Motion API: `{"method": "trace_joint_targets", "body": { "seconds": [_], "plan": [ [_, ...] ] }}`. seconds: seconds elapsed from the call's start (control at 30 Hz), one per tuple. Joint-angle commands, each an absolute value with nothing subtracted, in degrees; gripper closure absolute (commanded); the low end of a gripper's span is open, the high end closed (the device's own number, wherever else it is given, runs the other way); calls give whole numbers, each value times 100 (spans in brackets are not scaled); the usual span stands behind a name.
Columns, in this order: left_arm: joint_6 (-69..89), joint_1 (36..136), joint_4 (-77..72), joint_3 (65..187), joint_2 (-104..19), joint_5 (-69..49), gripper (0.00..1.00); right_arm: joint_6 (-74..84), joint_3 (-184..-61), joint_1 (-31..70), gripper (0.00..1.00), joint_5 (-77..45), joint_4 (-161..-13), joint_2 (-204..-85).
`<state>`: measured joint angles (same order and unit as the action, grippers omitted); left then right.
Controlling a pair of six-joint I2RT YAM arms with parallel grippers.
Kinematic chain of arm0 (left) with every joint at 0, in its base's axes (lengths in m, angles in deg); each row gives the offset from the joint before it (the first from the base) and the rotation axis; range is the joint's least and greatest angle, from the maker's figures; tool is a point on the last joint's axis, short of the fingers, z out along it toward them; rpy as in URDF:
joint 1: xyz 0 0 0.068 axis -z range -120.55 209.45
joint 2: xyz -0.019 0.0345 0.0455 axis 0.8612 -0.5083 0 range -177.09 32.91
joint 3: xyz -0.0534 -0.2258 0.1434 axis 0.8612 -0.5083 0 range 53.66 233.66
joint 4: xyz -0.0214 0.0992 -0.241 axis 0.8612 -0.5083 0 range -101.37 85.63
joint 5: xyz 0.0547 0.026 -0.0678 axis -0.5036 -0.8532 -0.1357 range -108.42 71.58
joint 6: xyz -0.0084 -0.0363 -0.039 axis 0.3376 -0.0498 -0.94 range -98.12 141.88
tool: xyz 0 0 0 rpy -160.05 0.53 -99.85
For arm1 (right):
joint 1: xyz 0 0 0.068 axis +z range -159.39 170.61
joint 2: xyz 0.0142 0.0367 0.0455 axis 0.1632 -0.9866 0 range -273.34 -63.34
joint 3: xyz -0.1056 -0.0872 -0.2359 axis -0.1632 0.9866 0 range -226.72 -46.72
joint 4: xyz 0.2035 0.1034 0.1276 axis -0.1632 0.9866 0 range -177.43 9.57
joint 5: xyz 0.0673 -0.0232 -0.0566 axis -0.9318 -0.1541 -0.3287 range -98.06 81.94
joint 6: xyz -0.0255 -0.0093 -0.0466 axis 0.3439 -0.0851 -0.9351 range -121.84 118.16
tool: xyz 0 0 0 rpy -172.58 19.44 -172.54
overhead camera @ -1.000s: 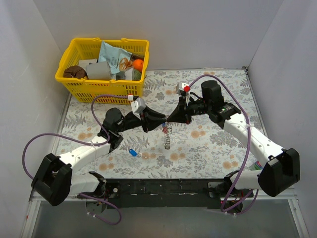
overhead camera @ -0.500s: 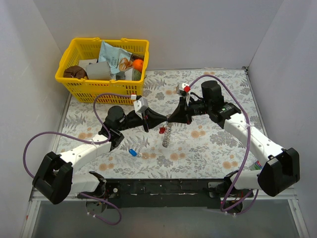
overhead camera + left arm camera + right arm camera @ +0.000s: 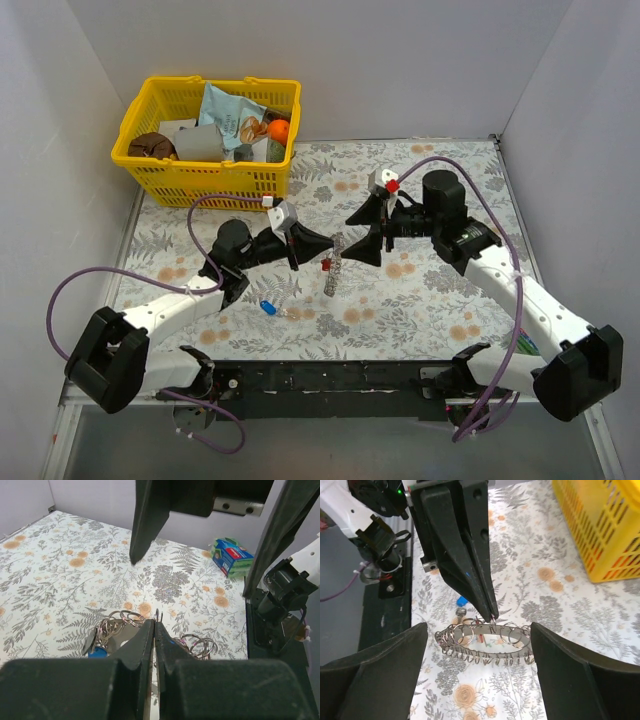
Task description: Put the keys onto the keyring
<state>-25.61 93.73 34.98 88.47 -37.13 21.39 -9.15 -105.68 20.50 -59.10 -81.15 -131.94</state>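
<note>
1. Bench (image 3: 430,300): floral cover, carries everything. A yellow basket (image 3: 200,182) of oddments sits at its far left corner.
2. Left tool (image 3: 155,626): I read the jaws as pressed together, nipping the wire of the keyring (image 3: 485,642) at its upper edge.
3. Right tool (image 3: 358,236): jaws spread wide, one finger on each side of the keyring, touching nothing that I can see.
4. The keyring is a long loop fringed with small rings. It hangs from the left tool, between the two tools, over mid-bench. I cannot tell whether its lower end touches the cover.
5. Red key (image 3: 326,263): against the keyring, just below the left tool's tips. I cannot tell if it is threaded on.
6. Blue key (image 3: 267,308): flat on the bench near the left arm, apart from the keyring.
</note>
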Motion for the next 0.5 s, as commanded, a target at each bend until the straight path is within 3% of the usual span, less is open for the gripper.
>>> {"method": "trace_joint_targets", "body": {
  "seconds": [0.0, 0.1, 0.47],
  "plan": [
    [-2602, 9364, 4141, 8584, -3337, 1902, 100, -765, -10368, 2040, 7, -5255, -8874, -12663],
    [-2585, 9364, 4300, 8408, -3187, 1840, 100, -624, -10271, 2005, 2, -4876, -9006, -12504],
    [-2611, 9355, 5424, 7759, -2967, 2016, 100, -431, -10122, 1891, 2, -5041, -9244, -12486]
  ]
}}
